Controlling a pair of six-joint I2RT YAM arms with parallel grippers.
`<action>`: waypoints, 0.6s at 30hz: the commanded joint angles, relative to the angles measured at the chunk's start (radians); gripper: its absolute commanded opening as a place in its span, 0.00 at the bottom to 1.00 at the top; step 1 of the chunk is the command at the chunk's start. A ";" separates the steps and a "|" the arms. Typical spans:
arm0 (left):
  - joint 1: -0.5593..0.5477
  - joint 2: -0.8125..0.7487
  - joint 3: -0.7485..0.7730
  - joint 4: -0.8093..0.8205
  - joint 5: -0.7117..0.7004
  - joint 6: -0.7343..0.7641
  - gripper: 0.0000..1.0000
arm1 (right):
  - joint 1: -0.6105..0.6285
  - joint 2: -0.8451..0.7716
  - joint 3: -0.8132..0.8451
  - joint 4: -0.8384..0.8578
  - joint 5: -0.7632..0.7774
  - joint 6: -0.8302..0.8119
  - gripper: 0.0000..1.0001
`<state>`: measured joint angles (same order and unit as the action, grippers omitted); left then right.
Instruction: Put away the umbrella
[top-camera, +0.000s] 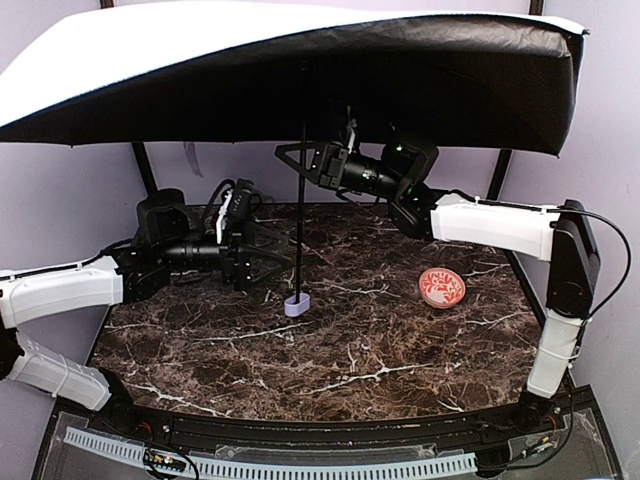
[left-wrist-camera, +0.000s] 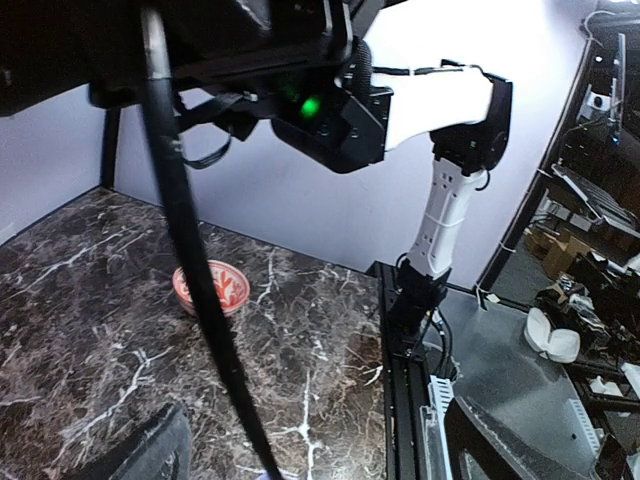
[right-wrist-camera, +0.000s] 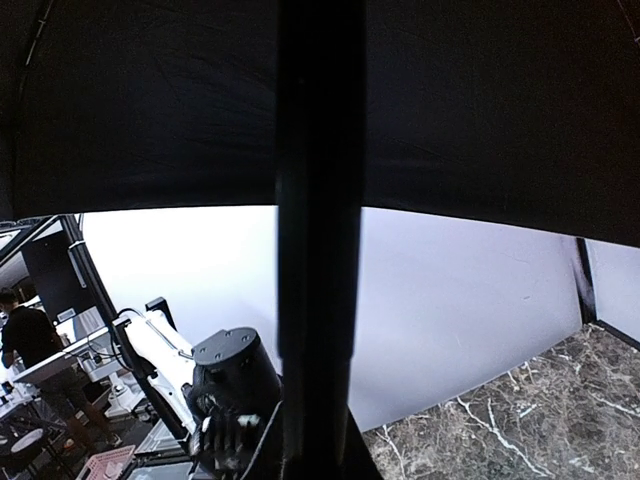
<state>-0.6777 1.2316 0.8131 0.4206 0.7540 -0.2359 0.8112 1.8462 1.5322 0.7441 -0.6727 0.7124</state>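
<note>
Only the top view shows the whole open folding umbrella (top-camera: 300, 70), pale lavender-white outside and black-lined, standing on its small lavender handle (top-camera: 297, 304) on the dark marbled table (top-camera: 350, 360); the right claw (top-camera: 300, 160) is clamped on the thin black shaft (top-camera: 300, 220) just under the canopy; below it the left claw (top-camera: 288, 256) gapes, the shaft seemingly between its fingers; the right wrist view shows only shaft and lining of the umbrella.

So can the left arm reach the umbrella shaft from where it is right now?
Probably yes: the left end effector is open right at the lower umbrella shaft, with nothing visibly between them; the right end effector grips higher up.
</note>
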 joint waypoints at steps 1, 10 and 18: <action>-0.023 0.032 -0.020 0.114 -0.047 -0.022 0.87 | 0.007 0.010 0.048 0.151 0.000 0.015 0.00; -0.028 0.156 -0.009 0.185 -0.044 -0.093 0.57 | 0.016 0.066 0.084 0.206 -0.024 0.081 0.00; -0.038 0.151 -0.051 0.240 -0.116 -0.135 0.00 | 0.014 0.030 0.072 0.088 0.071 -0.012 0.05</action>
<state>-0.7113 1.4075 0.7761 0.6106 0.6903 -0.3542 0.8185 1.9255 1.5780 0.8120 -0.6708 0.7521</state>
